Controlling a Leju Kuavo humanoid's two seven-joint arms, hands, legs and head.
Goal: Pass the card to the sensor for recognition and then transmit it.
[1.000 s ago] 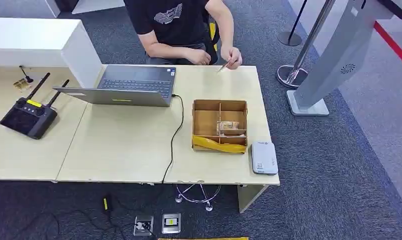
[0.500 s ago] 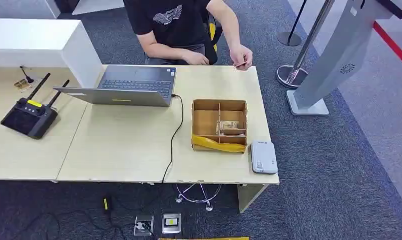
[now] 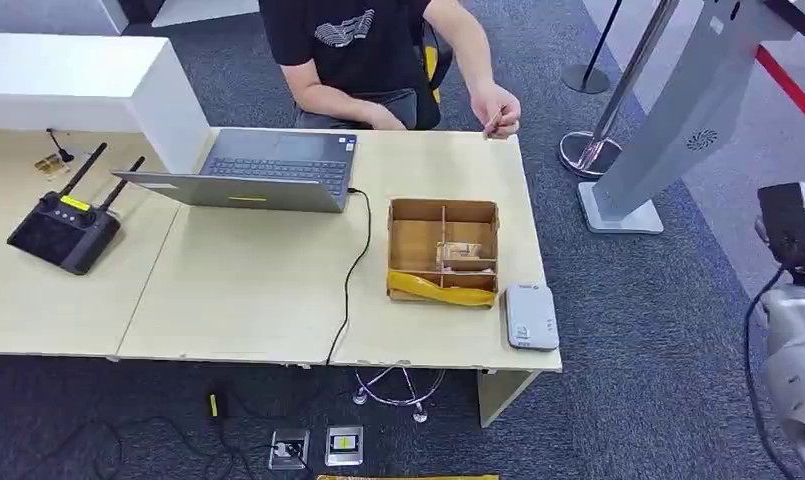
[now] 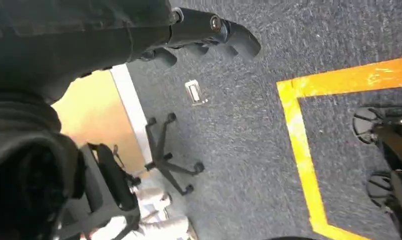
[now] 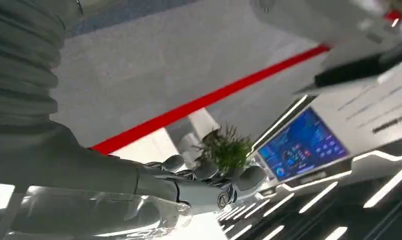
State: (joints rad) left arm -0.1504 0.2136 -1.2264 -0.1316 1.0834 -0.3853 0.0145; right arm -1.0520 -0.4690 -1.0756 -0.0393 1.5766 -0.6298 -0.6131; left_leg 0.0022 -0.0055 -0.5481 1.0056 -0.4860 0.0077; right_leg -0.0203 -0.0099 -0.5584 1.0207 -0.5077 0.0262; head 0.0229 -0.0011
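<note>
A person seated at the table's far side pinches a small card in one hand, just above the far right corner. The white card sensor lies flat on the near right corner of the table. My right arm rises at the right edge of the head view, off the table and well away from the card. In the right wrist view my right hand has its fingers stretched out and holds nothing. My left hand hangs over the carpet, fingers loosely apart and empty.
A cardboard box with dividers and a yellow strip stands just left of the sensor. An open laptop with a black cable sits mid-table, and a black remote controller at the left. A grey kiosk stand stands right of the table.
My right arm has risen into the head view at the right edge. The person's hand with the card has moved right, toward the table's far right corner. The camera has shifted slightly.
</note>
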